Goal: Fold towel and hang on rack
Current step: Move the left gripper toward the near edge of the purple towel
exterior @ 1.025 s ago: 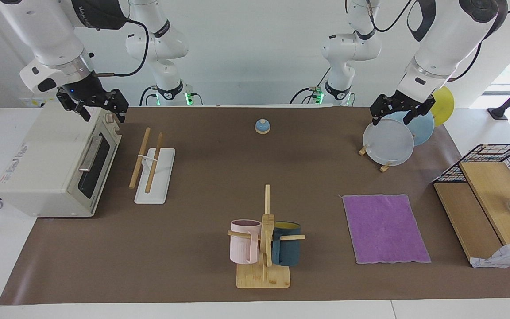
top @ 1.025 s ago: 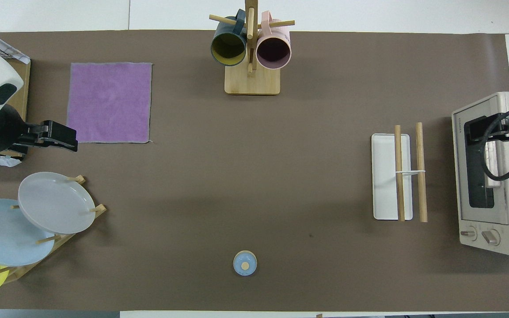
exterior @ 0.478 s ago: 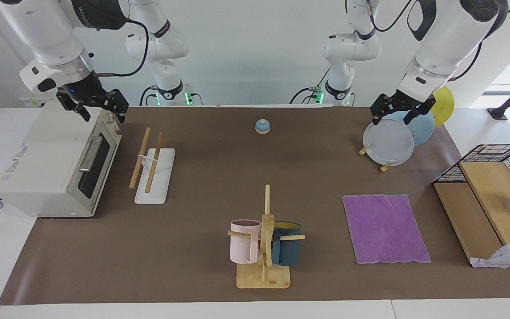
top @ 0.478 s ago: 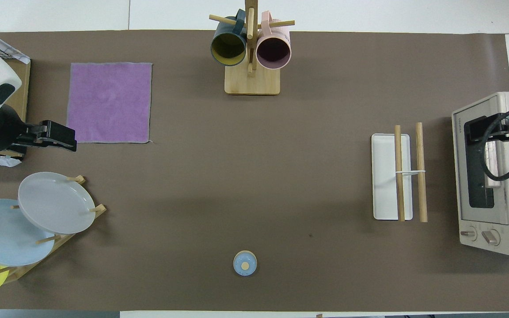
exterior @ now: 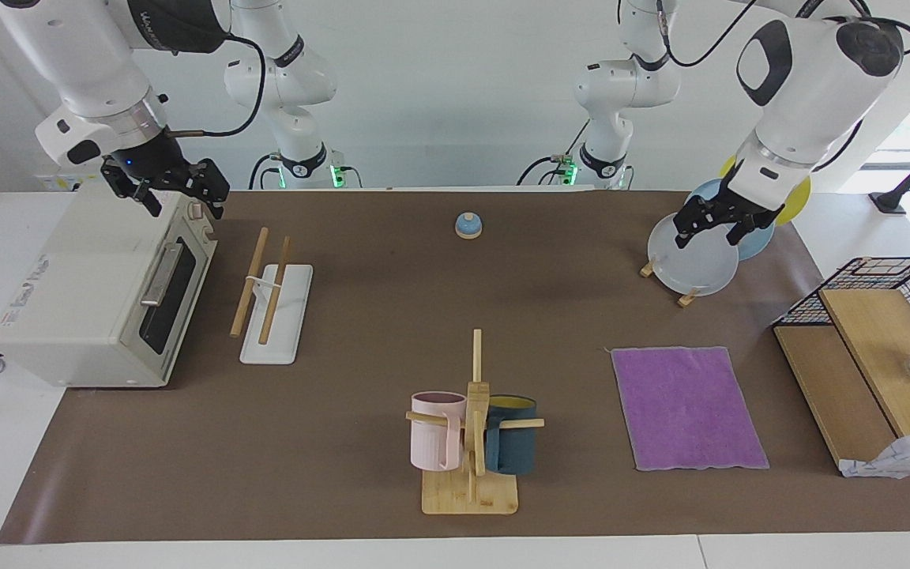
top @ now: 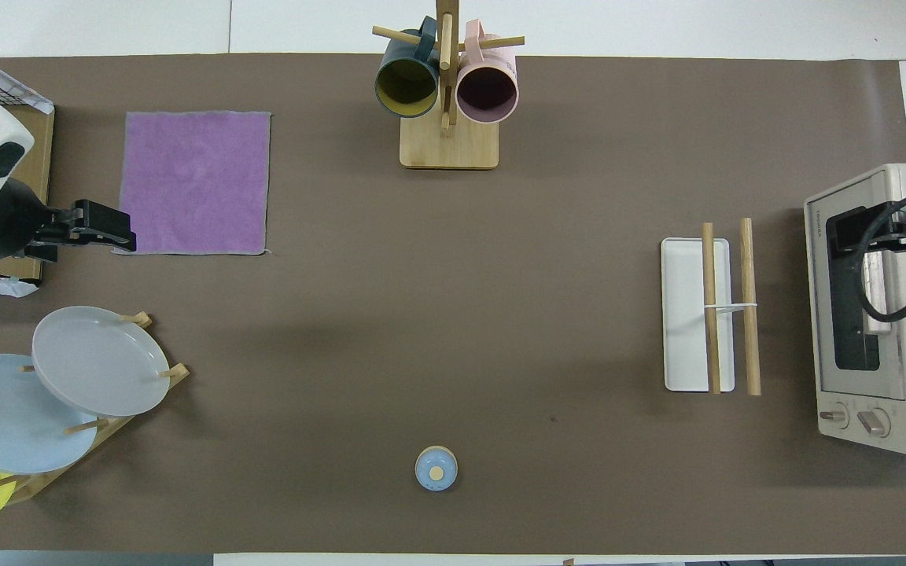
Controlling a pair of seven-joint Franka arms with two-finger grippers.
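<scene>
Left gripper (exterior: pixel 714 227) lower now, nearer towel (exterior: pixel 686 406)

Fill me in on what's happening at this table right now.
Nothing is held. The towel lies flat and unfolded, purple face up, toward the left arm's end of the table. The left gripper hangs open in the air in front of the plates. The right gripper waits open above the toaster oven, beside the empty rack.
</scene>
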